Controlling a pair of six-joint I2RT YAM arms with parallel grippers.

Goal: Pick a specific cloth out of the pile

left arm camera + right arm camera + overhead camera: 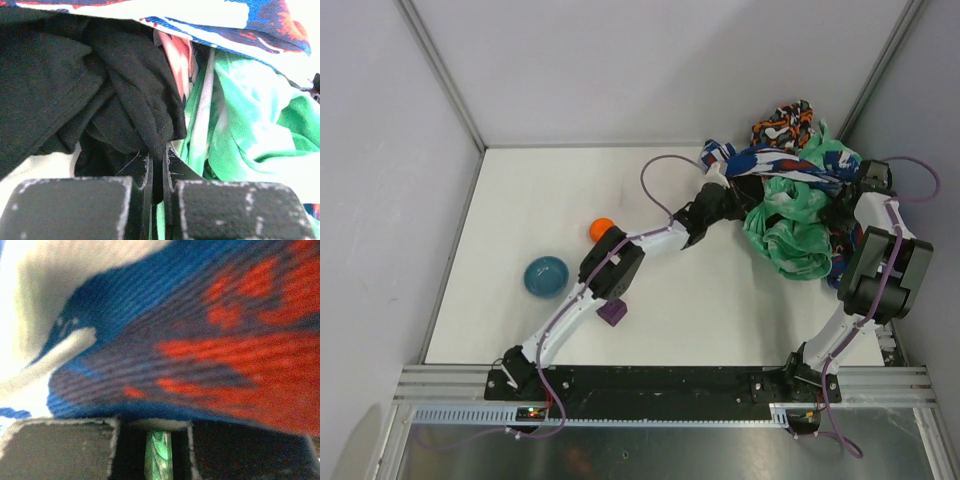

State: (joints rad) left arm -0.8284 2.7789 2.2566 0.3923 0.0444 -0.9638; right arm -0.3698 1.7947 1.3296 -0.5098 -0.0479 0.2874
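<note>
one black cloth [75, 85] fold pinched by left gripper [159, 162], at pile [790, 225] edge

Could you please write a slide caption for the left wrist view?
Left tool pinching a fold of the black cloth beside the green-and-white mottled cloth.

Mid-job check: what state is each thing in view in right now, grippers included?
left gripper: shut on a fold of the black cloth.
right gripper: open a little, against the blue, red and white cloth.
black cloth: crumpled, at the pile's left edge.
pile: heaped, tangled, in the far right corner.
teal bowl: upright, empty.
orange ball: loose, untouched.
</note>
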